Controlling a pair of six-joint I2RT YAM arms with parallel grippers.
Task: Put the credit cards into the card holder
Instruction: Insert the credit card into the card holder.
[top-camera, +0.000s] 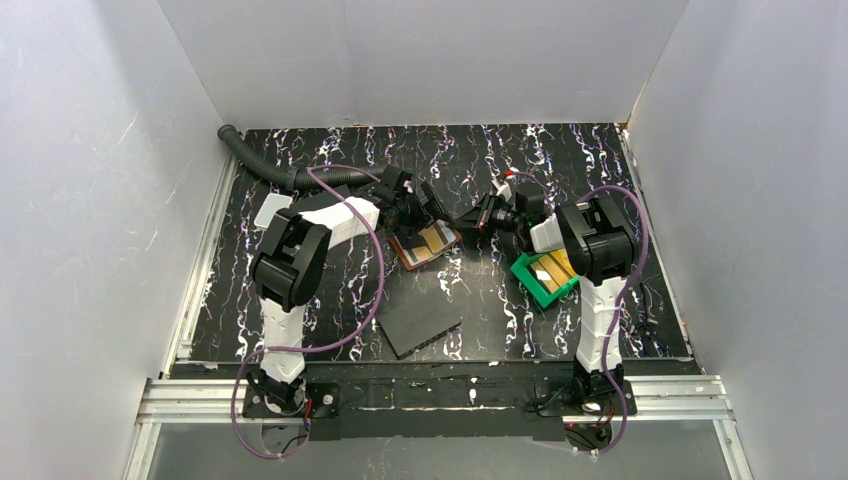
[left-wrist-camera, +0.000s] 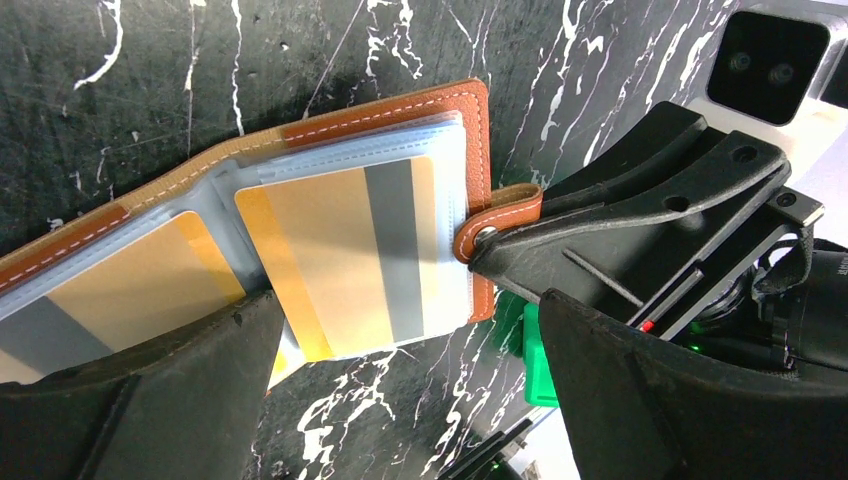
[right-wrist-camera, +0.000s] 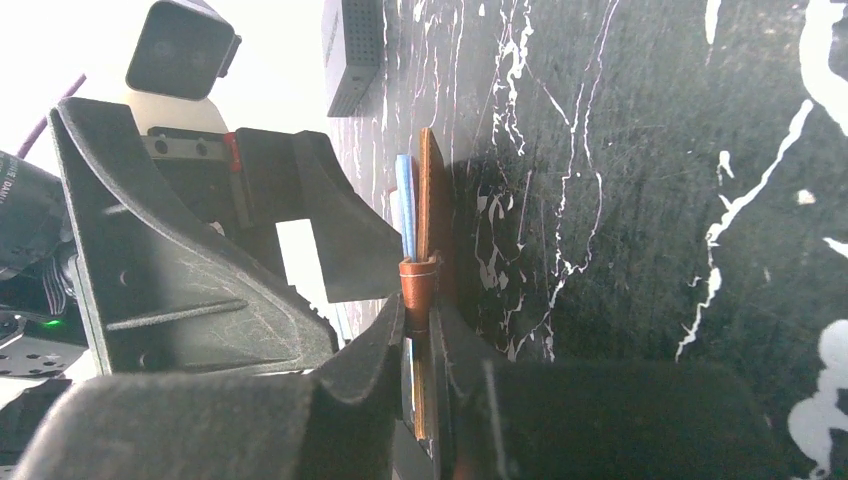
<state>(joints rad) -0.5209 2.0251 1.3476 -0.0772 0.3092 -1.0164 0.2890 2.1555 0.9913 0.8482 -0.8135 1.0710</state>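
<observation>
Card holder edge in right jaws

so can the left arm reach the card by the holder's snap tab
Likely yes: the left pincer hangs open right over that card, and the right pincer grips only the holder's tab edge.

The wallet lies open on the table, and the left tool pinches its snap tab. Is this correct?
Not quite. The wallet does lie open, but the right tool pinches its snap tab, not the left one; the left tool stands open over the wallet. The right wrist view shows the grip.
</observation>
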